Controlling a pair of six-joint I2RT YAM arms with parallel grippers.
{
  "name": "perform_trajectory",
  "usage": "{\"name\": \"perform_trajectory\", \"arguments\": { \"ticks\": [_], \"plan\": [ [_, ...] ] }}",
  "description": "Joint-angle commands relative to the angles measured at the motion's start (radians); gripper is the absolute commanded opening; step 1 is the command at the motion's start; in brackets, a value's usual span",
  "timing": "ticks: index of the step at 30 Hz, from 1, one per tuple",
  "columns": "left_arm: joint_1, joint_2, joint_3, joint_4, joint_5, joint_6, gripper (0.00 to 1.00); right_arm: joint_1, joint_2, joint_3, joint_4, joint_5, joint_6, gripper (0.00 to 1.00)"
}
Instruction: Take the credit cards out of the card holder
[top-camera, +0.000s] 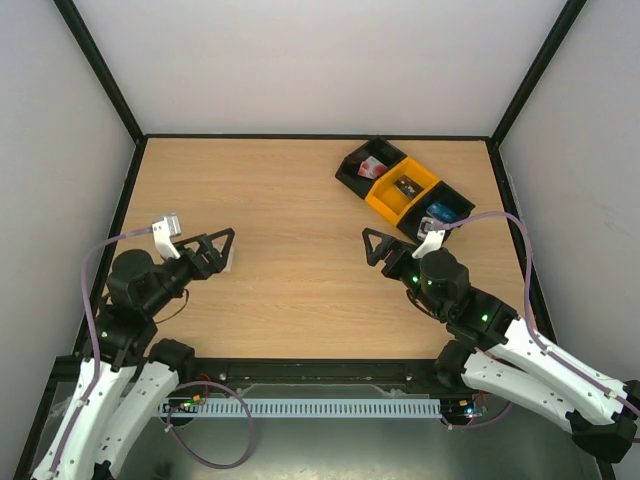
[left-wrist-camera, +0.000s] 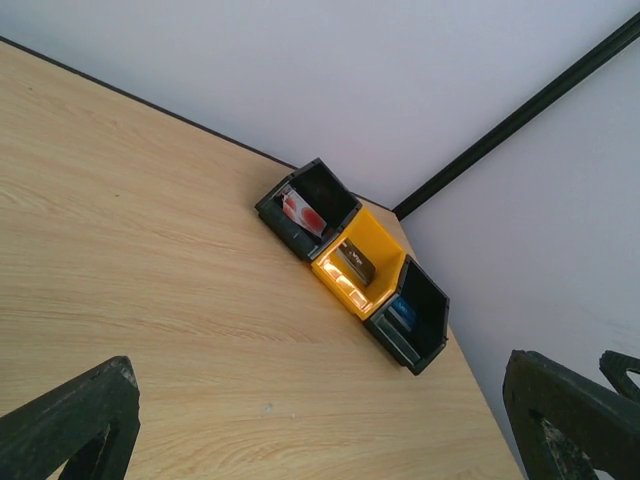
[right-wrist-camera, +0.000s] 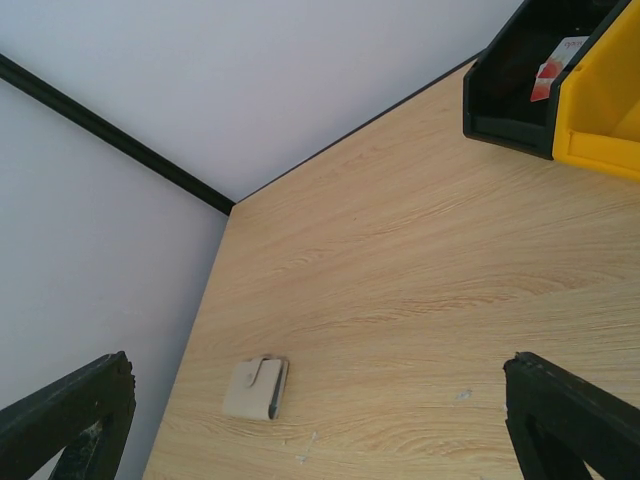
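Note:
The card holder (right-wrist-camera: 256, 388) is a small pale folded sleeve with a tab. It lies shut on the table near the left wall in the right wrist view. In the top view only a pale sliver of the card holder (top-camera: 229, 260) shows behind my left gripper (top-camera: 226, 250), which is open and empty high above it. My right gripper (top-camera: 368, 247) is open and empty at mid-table, pointing left. One bright-blue credit card (top-camera: 440, 211) lies in the right black bin and also shows in the left wrist view (left-wrist-camera: 402, 313). No card shows at the holder.
Three joined bins stand at the back right: a black bin (top-camera: 352, 160) with a red-and-white item (top-camera: 374, 167), a yellow bin (top-camera: 385, 203) with a small dark item (top-camera: 407, 186), and a black bin (top-camera: 462, 203). Walls enclose the table on three sides.

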Motion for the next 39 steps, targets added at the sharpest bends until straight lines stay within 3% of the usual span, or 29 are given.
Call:
{"name": "perform_trajectory", "arguments": {
  "ticks": [1, 9, 25, 32, 39],
  "plan": [
    [-0.005, -0.018, -0.009, -0.007, -0.038, 0.005, 1.00, -0.004, -0.005, -0.009, 0.018, 0.004, 0.012, 0.98],
    [-0.004, 0.038, -0.029, -0.019, -0.122, -0.033, 1.00, -0.004, -0.003, -0.016, 0.023, -0.002, 0.014, 0.98],
    [0.027, 0.341, -0.003, 0.013, -0.556, -0.215, 1.00, -0.004, -0.013, 0.000, -0.037, -0.019, -0.007, 0.98],
    [0.178, 0.506, -0.011, 0.074, -0.504, -0.243, 1.00, -0.004, 0.001, 0.007, -0.061, -0.039, 0.009, 0.98],
    [0.237, 0.643, -0.062, 0.207, -0.462, -0.241, 1.00, -0.004, 0.016, 0.008, -0.092, -0.054, 0.018, 0.98]
  ]
}}
